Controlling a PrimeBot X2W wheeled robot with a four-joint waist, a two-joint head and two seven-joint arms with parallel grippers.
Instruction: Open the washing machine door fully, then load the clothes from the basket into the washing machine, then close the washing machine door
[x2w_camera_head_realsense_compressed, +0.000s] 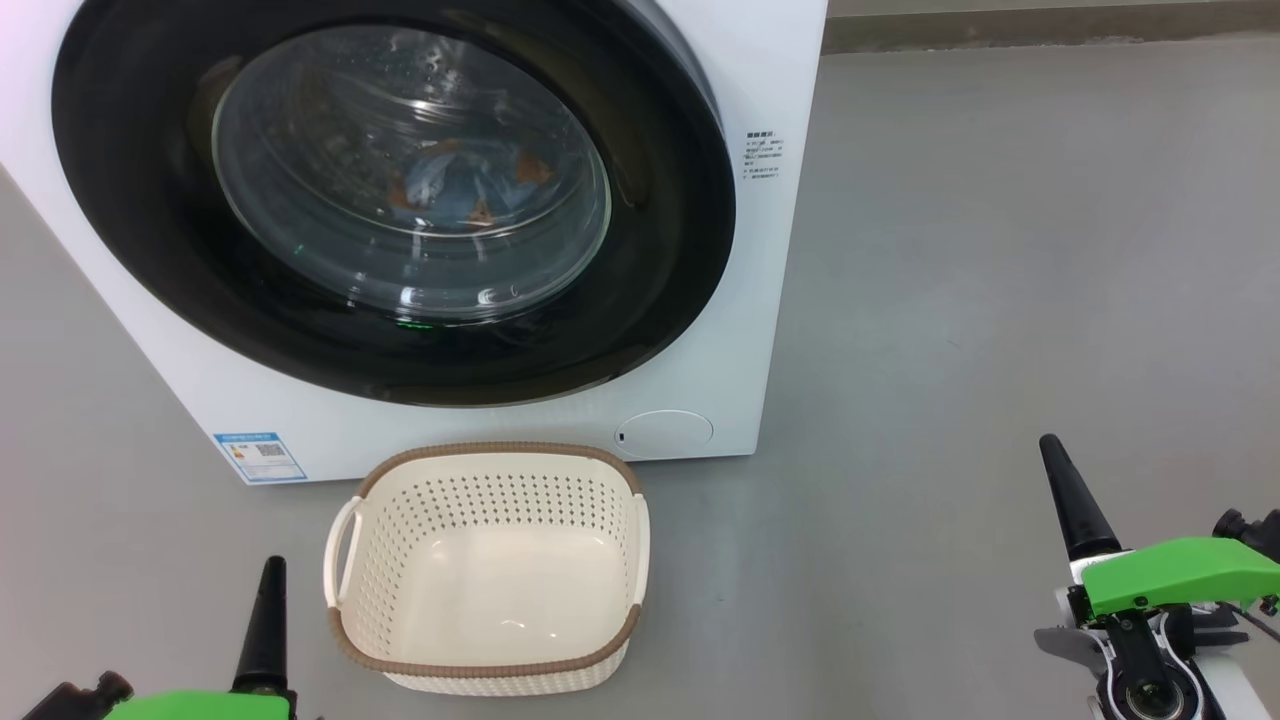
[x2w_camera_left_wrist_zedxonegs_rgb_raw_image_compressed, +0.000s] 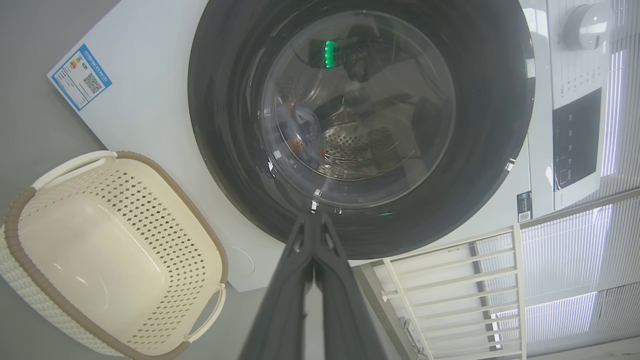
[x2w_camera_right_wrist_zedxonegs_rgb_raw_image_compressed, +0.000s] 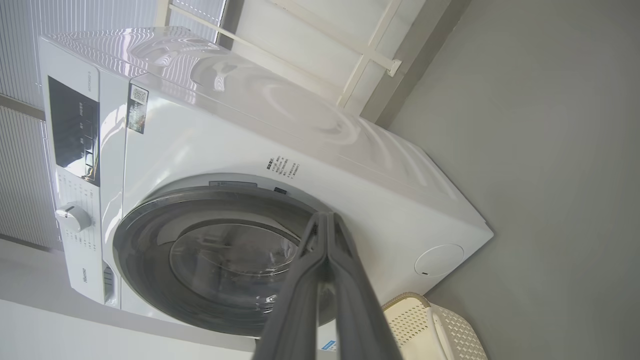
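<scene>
The white front-loading washing machine (x2w_camera_head_realsense_compressed: 770, 100) had its round black-rimmed glass door (x2w_camera_head_realsense_compressed: 400, 200) shut, with light-blue bear-print clothes (x2w_camera_head_realsense_compressed: 460, 185) inside its drum. The cream perforated plastic basket (x2w_camera_head_realsense_compressed: 500, 450) sat empty just before it. Left hand (x2w_camera_head_realsense_compressed: 273, 565) and right hand (x2w_camera_head_realsense_compressed: 1048, 442), fingers together, held nothing. Every step looked done; only backing away remained.

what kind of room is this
Likely a laundry area: a white front-loading washing machine stands on a grey floor with a perforated basket in front of it.
</scene>
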